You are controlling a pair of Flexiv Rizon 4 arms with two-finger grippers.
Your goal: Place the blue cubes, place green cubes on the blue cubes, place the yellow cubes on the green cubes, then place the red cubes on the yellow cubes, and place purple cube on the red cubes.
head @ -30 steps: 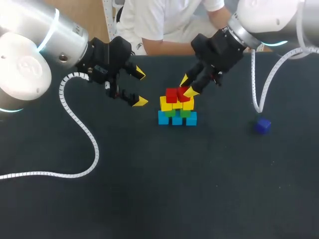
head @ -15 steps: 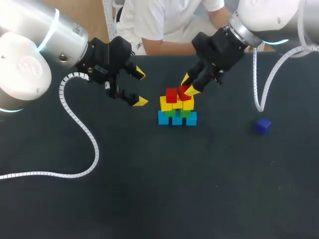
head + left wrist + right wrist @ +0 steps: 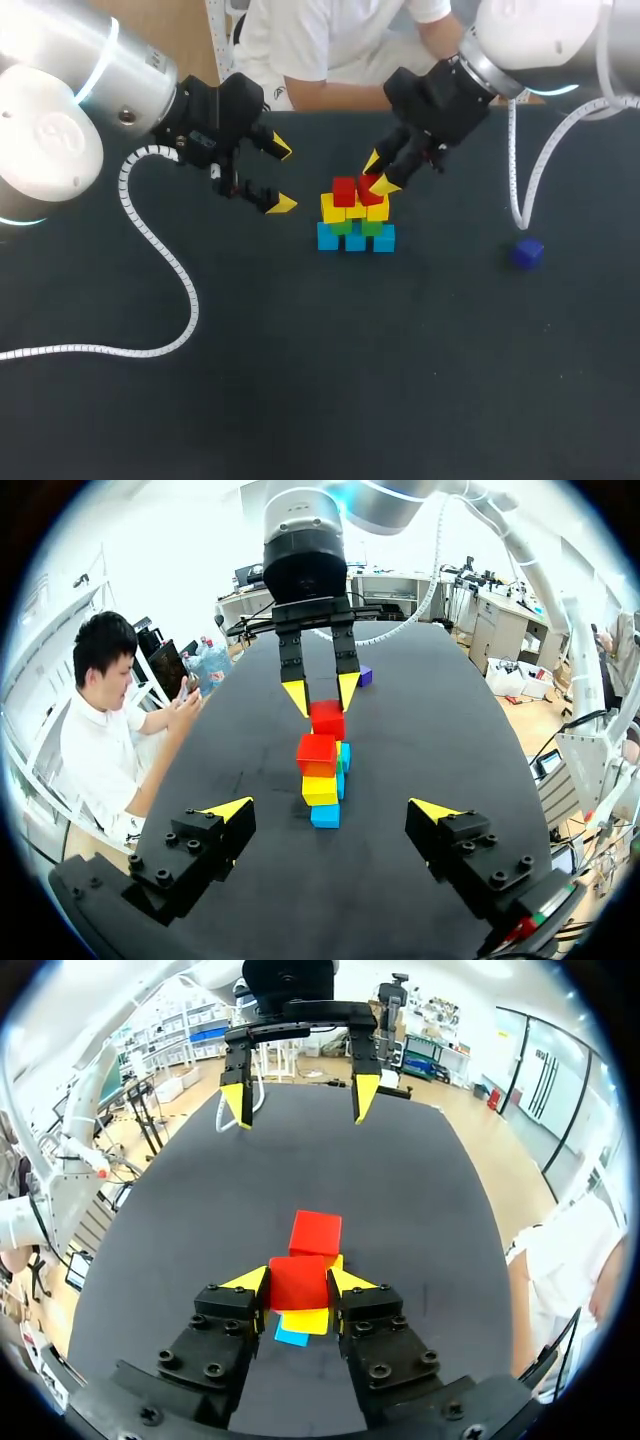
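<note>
Clenching a red cube (image 3: 298, 1282) over yellow cubes (image 3: 332, 209), right tool (image 3: 300, 1280); left tool (image 3: 283, 177) released; purple cube (image 3: 527, 252) seen overhead, not right-wrist.

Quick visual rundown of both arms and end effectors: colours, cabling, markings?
The left arm and right arm are thick, rounded silver-white links, each with a cyan light ring at a joint. The left end effector and right end effector are blocky matte black with visible screw heads and two fingers with yellow wedge tips. A white spiral-wrapped cable trails from each wrist: left cable, right cable.

silver arms (image 3: 90, 70) — black grippers (image 3: 282, 177), white coiled cables (image 3: 150, 235)
</note>
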